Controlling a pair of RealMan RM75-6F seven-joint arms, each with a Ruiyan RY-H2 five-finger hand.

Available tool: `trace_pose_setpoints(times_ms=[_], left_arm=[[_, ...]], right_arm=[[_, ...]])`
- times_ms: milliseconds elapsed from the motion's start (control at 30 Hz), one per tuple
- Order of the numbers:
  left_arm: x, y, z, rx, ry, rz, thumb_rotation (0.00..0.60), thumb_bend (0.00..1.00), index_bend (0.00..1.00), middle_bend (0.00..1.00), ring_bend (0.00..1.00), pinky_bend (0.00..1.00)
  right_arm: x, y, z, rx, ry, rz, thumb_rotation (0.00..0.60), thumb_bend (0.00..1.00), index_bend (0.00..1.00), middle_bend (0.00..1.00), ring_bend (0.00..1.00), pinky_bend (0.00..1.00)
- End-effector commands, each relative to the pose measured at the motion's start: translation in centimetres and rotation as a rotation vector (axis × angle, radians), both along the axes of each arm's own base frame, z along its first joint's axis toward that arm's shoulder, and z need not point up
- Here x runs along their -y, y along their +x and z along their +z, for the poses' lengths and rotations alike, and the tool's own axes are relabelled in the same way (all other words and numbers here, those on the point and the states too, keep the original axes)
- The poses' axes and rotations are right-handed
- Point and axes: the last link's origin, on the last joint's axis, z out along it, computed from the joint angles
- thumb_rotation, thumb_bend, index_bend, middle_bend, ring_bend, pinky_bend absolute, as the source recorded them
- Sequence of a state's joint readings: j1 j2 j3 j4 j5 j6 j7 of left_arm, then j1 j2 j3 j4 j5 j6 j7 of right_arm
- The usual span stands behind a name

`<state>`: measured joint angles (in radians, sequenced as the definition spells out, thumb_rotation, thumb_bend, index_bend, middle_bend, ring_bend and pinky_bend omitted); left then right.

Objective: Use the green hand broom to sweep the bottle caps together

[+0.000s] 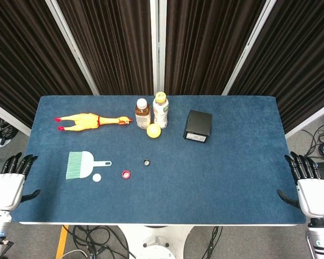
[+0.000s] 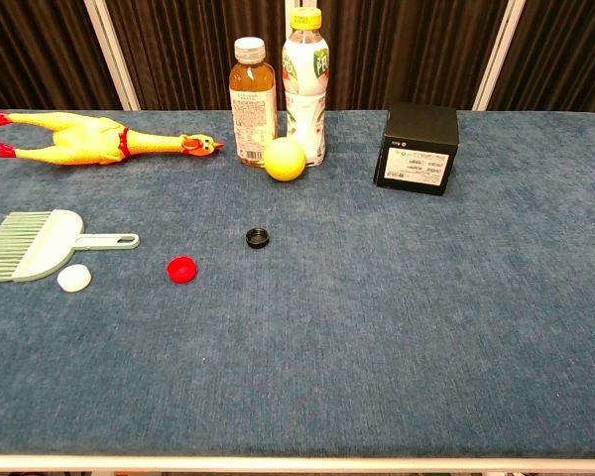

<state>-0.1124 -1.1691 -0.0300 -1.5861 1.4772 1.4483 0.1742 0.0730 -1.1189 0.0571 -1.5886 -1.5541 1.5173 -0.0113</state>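
The green hand broom lies flat on the left of the blue table, bristles to the left, handle pointing right. Three bottle caps lie near it: a white cap just below the handle, a red cap to its right, and a black cap further right. My left hand hangs open beside the table's left edge, well away from the broom. My right hand hangs open off the right edge. Neither hand shows in the chest view.
At the back lie a yellow rubber chicken, two upright bottles, a yellow ball and a black box. Cables lie on the floor around the table.
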Motion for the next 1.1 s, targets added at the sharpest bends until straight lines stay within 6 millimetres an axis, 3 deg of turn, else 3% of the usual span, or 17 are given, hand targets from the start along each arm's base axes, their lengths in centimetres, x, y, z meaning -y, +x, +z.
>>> trace_pose_setpoints(times_ms=[33, 433, 533, 667, 867, 1100], left_arm=[[0.2, 0.0, -0.2, 0.007, -0.001, 0.007, 0.600, 0.00, 0.13, 0.13, 0.05, 0.09], [-0.2, 1.3, -0.1, 0.039, 0.002, -0.065, 0.600, 0.00, 0.13, 0.13, 0.05, 0.09], [-1.8, 2.4, 0.1, 0.077, -0.047, -0.134, 0.600, 0.00, 0.15, 0.15, 0.06, 0.09], [-4.9, 3.8, -0.4, 0.093, -0.099, -0.208, 0.600, 0.03, 0.25, 0.27, 0.17, 0.15], [-9.6, 5.6, -3.5, 0.113, -0.197, -0.219, 0.600, 0.17, 0.37, 0.43, 0.29, 0.18], [-12.5, 6.3, -8.4, -0.062, -0.293, -0.208, 0.600, 0.18, 0.40, 0.42, 0.30, 0.18]], right_arm=[[0.0, 0.0, 0.0, 0.002, 0.000, 0.003, 0.600, 0.09, 0.00, 0.04, 0.00, 0.00], [-0.8, -0.4, 1.1, 0.019, -0.029, 0.016, 0.600, 0.09, 0.00, 0.04, 0.00, 0.00], [-0.8, -0.5, 1.4, 0.001, -0.036, 0.022, 0.600, 0.09, 0.00, 0.04, 0.00, 0.00], [-0.8, -0.5, 1.8, -0.007, -0.038, 0.023, 0.600, 0.09, 0.00, 0.04, 0.00, 0.00], [-0.8, -0.5, 2.5, 0.000, -0.065, 0.026, 0.600, 0.09, 0.00, 0.03, 0.00, 0.00], [-1.1, -0.7, 2.9, 0.000, -0.073, 0.016, 0.600, 0.09, 0.00, 0.03, 0.00, 0.00]])
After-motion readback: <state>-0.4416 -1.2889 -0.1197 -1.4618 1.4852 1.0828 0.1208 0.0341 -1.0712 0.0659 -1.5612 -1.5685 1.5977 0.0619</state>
